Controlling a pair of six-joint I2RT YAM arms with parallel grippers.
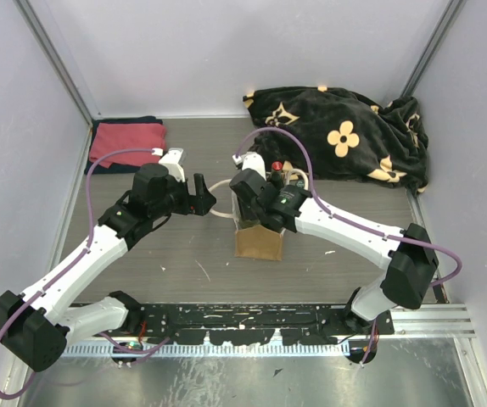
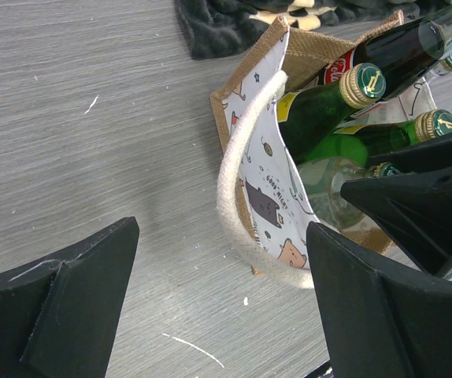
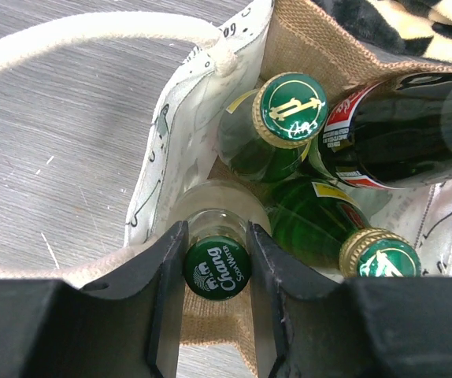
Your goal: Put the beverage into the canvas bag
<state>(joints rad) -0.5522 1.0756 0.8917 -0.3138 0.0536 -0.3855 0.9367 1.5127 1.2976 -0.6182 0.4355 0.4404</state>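
Surface: grey wood-grain surface, walled in by pale panels.
Bag: upright near the surface's middle, mouth open.
Bottle: green "Chang" cap, standing within the bag's mouth.
Other bottles: three, leaning inside the bag.
Right end effector: clamped on the bottle's neck, over the bag.
Left end effector: fingers apart, empty, just left of the bag by its cream handle.
Blanket: black, flowered, behind the bag.
Towel: red, far left of the bag.
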